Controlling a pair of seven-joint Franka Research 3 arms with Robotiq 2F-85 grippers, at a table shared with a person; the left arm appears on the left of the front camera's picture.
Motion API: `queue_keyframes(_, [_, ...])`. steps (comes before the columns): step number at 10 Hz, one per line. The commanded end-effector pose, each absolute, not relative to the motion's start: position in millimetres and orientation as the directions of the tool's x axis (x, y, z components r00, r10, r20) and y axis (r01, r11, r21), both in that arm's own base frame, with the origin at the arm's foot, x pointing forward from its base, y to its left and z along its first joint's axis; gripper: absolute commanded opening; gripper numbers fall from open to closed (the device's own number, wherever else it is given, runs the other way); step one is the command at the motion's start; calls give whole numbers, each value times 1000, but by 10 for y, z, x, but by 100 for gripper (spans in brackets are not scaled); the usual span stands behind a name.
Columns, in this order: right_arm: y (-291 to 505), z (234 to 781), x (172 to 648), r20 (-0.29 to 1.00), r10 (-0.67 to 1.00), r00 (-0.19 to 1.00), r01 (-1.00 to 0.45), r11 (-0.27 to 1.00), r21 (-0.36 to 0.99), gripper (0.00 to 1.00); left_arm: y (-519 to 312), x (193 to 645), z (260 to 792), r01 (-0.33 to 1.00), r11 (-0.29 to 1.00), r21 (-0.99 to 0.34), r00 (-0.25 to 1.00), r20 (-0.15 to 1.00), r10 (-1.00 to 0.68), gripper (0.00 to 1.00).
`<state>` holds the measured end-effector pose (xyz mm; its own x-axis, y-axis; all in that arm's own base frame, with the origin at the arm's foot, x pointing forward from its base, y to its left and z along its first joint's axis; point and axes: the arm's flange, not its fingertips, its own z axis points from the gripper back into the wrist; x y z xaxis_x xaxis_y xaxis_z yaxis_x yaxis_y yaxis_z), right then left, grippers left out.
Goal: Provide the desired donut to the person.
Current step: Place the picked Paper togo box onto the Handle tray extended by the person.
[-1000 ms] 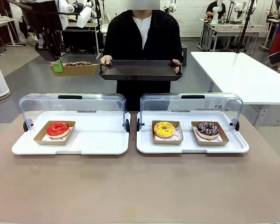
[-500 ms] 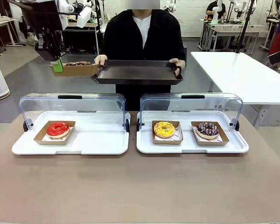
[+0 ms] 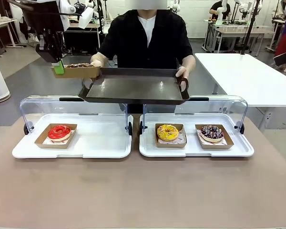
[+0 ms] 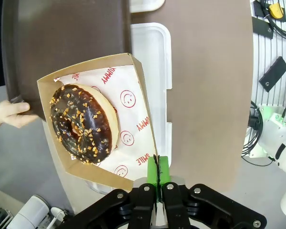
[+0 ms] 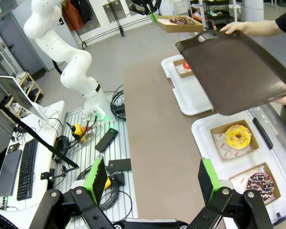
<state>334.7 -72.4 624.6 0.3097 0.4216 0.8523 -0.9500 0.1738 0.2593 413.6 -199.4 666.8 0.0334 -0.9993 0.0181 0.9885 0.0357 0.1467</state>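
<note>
Donut box (image 3: 77, 71) left of tray (image 3: 133, 88)

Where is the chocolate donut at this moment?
The chocolate donut sits upper left in the front view, in a cardboard box held aloft by the left arm's jaws, beside the left end of the brown tray.

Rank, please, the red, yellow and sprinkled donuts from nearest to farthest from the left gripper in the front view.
1. Red donut, left white case; the left gripper holds a box up beyond it.
2. Yellow donut, right white case, left half.
3. Sprinkled donut, same case, right half.
</note>
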Motion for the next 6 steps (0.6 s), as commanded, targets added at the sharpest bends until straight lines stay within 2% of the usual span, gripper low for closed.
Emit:
queue_keyframes(1, [-726, 6246, 3345, 857, 414, 306, -952, 162, 261, 100, -1994, 4136, 6668, 989, 36, 147, 33, 18, -999, 1])
queue_keyframes(3, [-726, 6246, 3345, 857, 414, 306, -952, 162, 261, 100, -2118, 4264, 7111, 975, -9, 221, -14, 22, -1000, 1])
queue_keyframes(6, [-726, 6246, 3345, 857, 414, 306, -952, 162, 261, 100, -2585, 4695, 7415, 967, -105, 233, -95, -52, -994, 1])
